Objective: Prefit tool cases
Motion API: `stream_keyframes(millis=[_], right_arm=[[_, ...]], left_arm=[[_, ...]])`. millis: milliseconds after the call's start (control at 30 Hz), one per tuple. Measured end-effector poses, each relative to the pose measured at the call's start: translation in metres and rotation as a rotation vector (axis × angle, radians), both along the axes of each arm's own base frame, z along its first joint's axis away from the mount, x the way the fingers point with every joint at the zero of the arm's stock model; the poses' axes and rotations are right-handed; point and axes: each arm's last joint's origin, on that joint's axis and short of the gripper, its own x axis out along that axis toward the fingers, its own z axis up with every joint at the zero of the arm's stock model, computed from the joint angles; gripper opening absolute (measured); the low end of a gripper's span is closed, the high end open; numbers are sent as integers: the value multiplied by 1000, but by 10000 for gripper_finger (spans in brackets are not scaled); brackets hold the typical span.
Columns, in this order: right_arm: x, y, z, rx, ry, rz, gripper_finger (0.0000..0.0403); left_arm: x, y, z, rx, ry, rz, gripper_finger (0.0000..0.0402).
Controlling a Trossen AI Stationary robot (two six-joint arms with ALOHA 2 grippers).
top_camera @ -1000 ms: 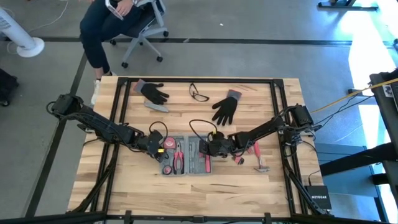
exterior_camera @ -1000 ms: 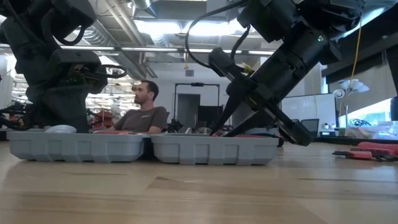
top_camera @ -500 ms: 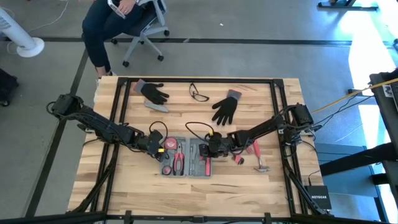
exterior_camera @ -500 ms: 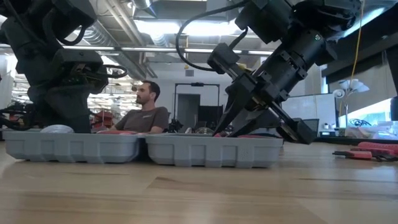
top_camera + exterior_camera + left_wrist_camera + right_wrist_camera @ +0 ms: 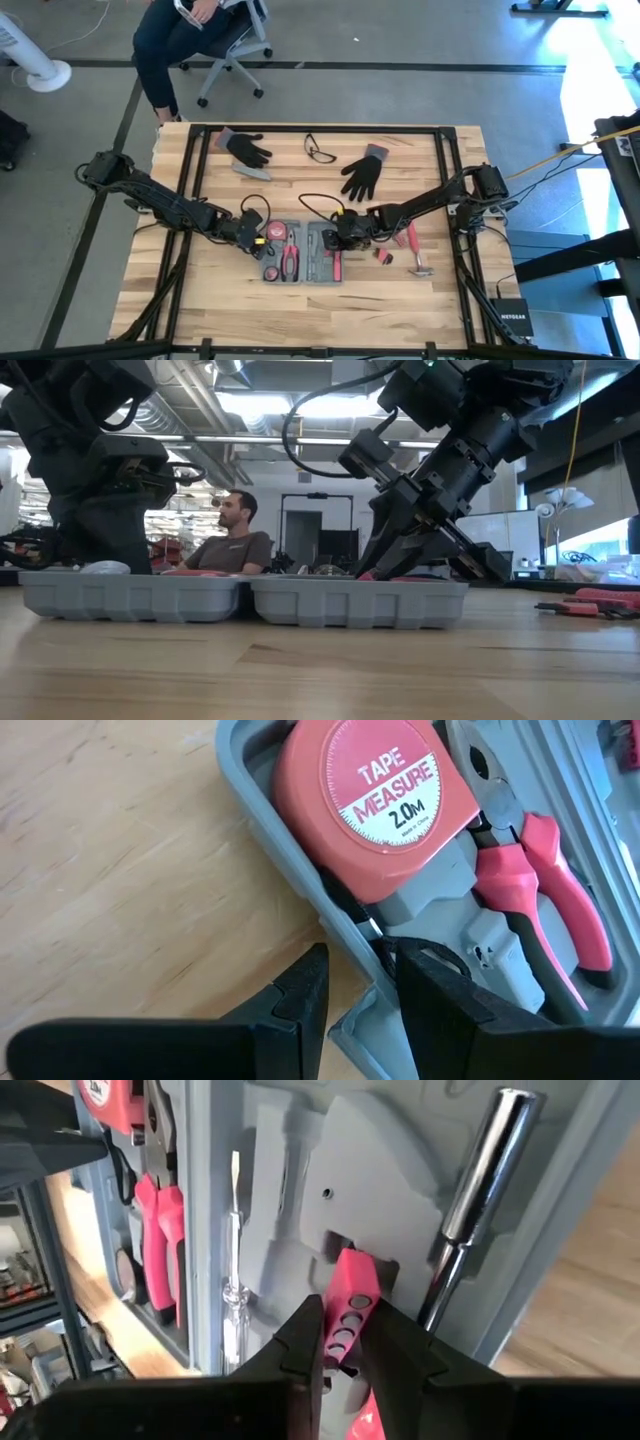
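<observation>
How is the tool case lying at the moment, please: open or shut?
Open. The tool case lies spread flat in two halves, its recesses showing a tape measure and pink-handled pliers.

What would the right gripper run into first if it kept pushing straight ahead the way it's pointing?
Most likely the tool case itself. The right gripper, shut on a pink tool, aims that tool's tip at a moulded recess in the grey insert. How deep the recess goes is unclear.

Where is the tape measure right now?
In the high view, the tape measure sits in the open case's left half, beside the pink pliers, with the left gripper at that edge.
</observation>
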Motion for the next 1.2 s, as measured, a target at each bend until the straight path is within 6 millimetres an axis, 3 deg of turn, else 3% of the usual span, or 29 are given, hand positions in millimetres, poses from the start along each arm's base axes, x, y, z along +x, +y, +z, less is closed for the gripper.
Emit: stream_keyframes(millis=[167, 600, 1033, 1200], right_arm=[[5, -1, 7, -59, 25, 19, 67], [8, -6, 13, -138, 56, 17, 148], [7, -7, 12, -154, 69, -35, 123], [9, -6, 3, -126, 92, -13, 111]], left_arm=[[-1, 0, 0, 6, 7, -5, 106], [-1, 0, -1, 17, 7, -11, 106], [-1, 1, -1, 28, 5, -11, 106], [-1, 1, -1, 29, 8, -8, 106]])
